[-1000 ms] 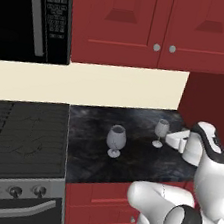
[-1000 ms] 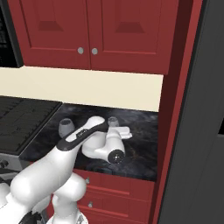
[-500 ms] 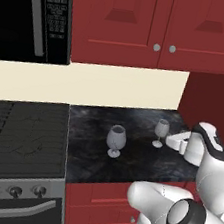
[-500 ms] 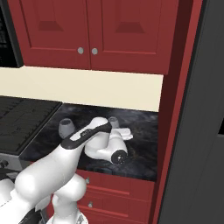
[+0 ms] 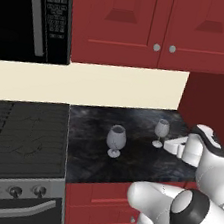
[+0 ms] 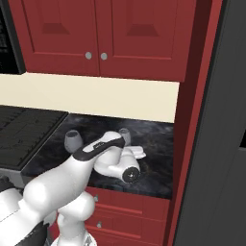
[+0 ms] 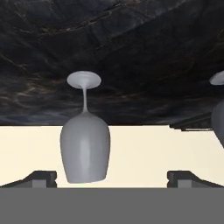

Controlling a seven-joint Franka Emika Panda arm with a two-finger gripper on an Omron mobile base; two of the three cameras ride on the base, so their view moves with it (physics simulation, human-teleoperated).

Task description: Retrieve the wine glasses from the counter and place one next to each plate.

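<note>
Left base view: two glasses stand on the bench (image 5: 88, 153), one (image 5: 115, 140) mid-bench, the other (image 5: 160, 132) near its right edge, just beside the end effector (image 5: 172, 144).

Right base view: the arm partly hides that glass (image 6: 125, 136).

Hand view: jaws fully spread, empty, lined up level with the bowl for a likely side grasp.

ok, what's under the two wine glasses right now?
Both the left wine glass and the right wine glass stand upright on the black marbled counter, feet resting directly on the stone. No plate or mat shows beneath them. Below, red cabinets; their contents are hidden.
</note>
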